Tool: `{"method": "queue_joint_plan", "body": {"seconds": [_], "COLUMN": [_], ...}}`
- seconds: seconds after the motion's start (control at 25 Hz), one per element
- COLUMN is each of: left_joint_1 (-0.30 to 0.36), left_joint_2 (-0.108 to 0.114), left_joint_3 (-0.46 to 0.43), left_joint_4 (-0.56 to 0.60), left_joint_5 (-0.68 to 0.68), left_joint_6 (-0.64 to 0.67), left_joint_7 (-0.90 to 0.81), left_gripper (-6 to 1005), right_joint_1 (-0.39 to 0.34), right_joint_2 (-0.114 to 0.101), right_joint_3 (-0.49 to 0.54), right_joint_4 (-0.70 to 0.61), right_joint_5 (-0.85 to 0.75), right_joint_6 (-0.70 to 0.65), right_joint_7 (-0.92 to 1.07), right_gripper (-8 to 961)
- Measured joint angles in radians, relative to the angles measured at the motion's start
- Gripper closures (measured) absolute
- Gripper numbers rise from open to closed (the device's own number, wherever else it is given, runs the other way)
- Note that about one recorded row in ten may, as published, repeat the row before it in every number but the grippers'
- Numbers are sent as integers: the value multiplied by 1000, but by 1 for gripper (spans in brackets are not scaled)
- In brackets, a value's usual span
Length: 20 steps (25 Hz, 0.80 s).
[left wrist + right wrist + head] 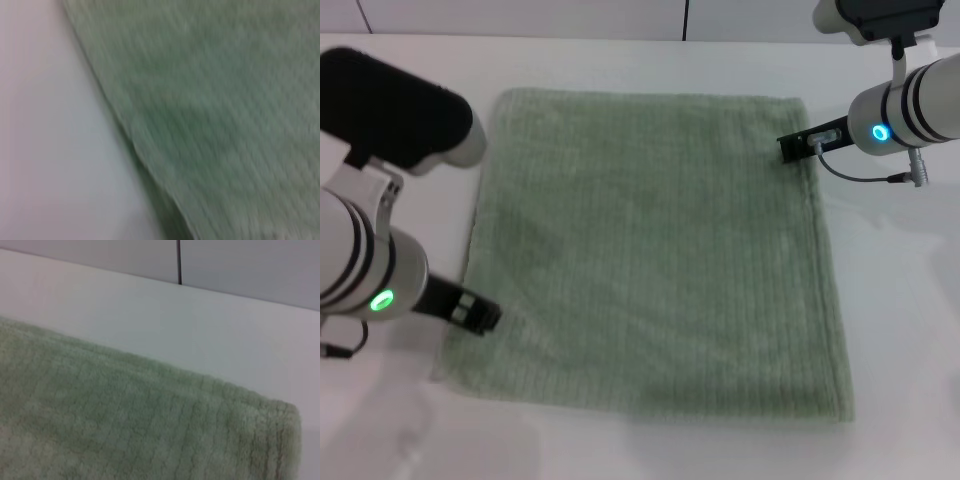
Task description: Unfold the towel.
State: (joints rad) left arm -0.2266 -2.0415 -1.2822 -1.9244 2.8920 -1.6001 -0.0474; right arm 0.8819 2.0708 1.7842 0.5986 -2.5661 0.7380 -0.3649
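Note:
The pale sage-green towel (650, 250) lies spread flat on the white table (905, 330), roughly square with fine ribbed stripes. My left gripper (480, 315) sits low at the towel's left edge, near its front left corner. My right gripper (792, 147) is at the towel's far right corner, touching its edge. The left wrist view shows the towel (225, 100) close up, with its edge running diagonally across the table. The right wrist view shows the towel's far corner (125, 425), thick and rounded, lying on the table.
White table surface (620, 450) surrounds the towel on all sides. A pale wall with a dark vertical seam (178, 262) stands behind the table's far edge. A cable (860, 178) loops under my right wrist.

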Motion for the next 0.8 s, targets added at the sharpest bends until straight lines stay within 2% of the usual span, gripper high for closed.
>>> {"method": "queue_joint_plan", "body": {"seconds": [0.04,0.12,0.16,0.2,0.28,0.36,0.4,0.44,0.52,0.64,0.72,0.76,0.8], "left_joint_1": [0,0,-1,1,3,12,31,31,65,127,127,155,204], "left_joint_2": [0,15,20,27,27,21,-5,-5,-24,-27,-27,-28,-31], "left_joint_3": [0,-3,-6,-17,-28,-65,-121,-121,-161,-173,-173,-175,-174], "left_joint_4": [0,-8,-6,6,16,35,54,54,73,111,111,139,217], "left_joint_5": [0,1,1,2,2,3,3,3,3,2,2,0,-2], "left_joint_6": [0,54,96,192,245,381,531,531,724,1044,1044,1197,1490], "left_joint_7": [0,28,49,102,134,222,322,322,413,498,498,523,544], "left_gripper": [578,578,578,578,577,577,577,577,577,575,574,574,573], "right_joint_1": [0,-2,-3,-12,-20,-36,-57,-57,-78,-139,-194,-225,-268], "right_joint_2": [0,0,0,0,0,-1,-1,-1,-1,2,7,8,8], "right_joint_3": [1,1,0,-1,-1,0,-2,-2,-3,-7,-27,-49,-88], "right_joint_4": [2,8,15,41,62,116,188,188,267,428,533,586,652], "right_joint_5": [0,0,0,0,0,-1,-5,-5,-12,-21,-12,-4,8], "right_joint_6": [0,0,0,0,1,0,-5,-5,-15,-52,-101,-132,-191], "right_joint_7": [0,0,0,0,0,0,0,0,-1,-30,-74,-95,-112], "right_gripper": [954,954,954,954,954,954,954,954,954,954,954,954,954]}}
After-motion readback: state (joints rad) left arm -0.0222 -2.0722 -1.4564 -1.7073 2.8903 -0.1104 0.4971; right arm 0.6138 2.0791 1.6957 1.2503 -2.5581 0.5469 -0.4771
